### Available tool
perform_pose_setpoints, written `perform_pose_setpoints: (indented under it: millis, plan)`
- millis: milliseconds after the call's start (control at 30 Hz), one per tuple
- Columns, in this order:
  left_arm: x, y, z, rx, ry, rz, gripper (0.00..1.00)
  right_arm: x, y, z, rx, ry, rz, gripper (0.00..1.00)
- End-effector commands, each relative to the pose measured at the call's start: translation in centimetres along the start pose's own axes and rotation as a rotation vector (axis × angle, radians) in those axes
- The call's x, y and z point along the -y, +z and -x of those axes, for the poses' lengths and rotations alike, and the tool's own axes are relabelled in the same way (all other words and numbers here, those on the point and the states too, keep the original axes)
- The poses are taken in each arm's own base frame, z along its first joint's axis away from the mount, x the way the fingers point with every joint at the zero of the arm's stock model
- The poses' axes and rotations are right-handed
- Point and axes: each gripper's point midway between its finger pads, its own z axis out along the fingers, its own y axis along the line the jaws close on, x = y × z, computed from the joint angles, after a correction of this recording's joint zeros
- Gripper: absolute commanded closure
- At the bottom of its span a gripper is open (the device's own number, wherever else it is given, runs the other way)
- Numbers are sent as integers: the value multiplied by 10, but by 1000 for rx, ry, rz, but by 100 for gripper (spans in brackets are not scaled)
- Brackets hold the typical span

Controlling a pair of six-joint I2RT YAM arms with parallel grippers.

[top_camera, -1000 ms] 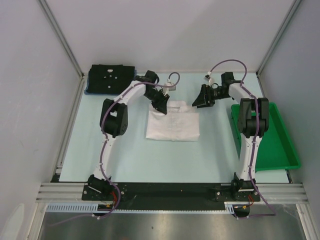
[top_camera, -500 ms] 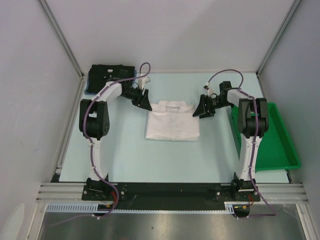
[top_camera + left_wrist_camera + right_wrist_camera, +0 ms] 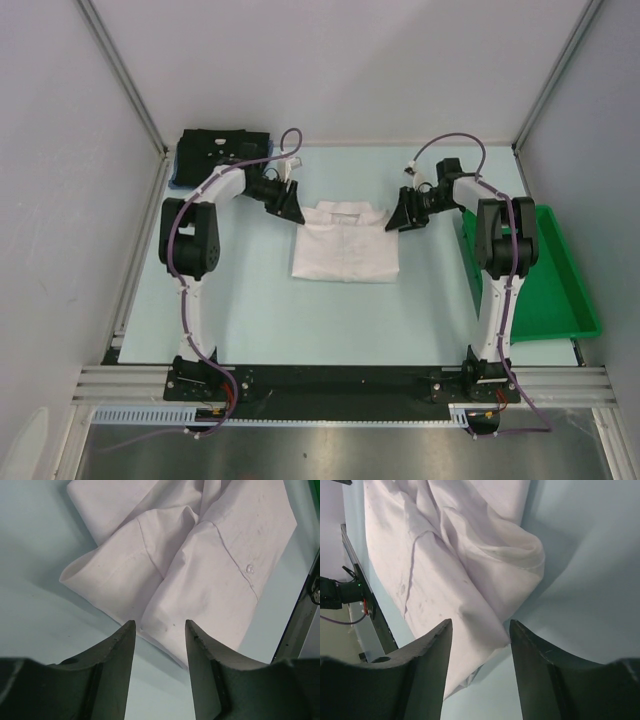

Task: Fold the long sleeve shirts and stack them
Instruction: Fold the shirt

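Two claws, both mine, stand half-parted and empty at the far end of the job. The left claw (image 3: 160,625) shows a bare gap between its dark fingers (image 3: 117,655), and a folded corner of the thin, creased white long sleeve shirt (image 3: 200,575) lies just beyond the tips. The right claw (image 3: 481,625) hangs over the shirt's other far corner, with cloth showing through the gap but, as far as I can see, not pinched. A second ago my left claw was down on the collar edge. It has since let go and swung out to the left, while my right has edged in toward the shirt and narrowed. The white long sleeve shirt now rests as a neat rectangle in the middle of the pale blue table (image 3: 250,300), collar toward the back. In the far left corner a folded black shirt with small white marks (image 3: 222,155) sits on a blue shirt (image 3: 174,182), of which only a sliver shows. A green plastic tray (image 3: 560,300) lies at the right edge. I judge the fold done and the carry to that stack still ahead. Cloth this thin may sag open unless both corners rise together.
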Motion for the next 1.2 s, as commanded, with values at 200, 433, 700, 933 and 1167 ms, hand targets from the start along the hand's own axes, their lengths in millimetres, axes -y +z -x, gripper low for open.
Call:
perform_pose_setpoints:
  millis: [200,433,700,933,1167]
  plan:
    - [1,-1,2,28,-36,-42,45,-25,-21,22,60,-96,-20,58]
    - [-1,1,-7,9,-49,-32,43,-26,-21,22,59,-111,-27,80]
    - [-3,3,-13,-5,-47,-35,45,-28,-21,26,63,-126,-26,100]
    - [13,-3,-2,40,-40,-108,89,-36,-23,41,96,-155,-22,100]
    - [16,-25,24,107,-27,-98,100,-43,-32,62,142,-182,-19,100]
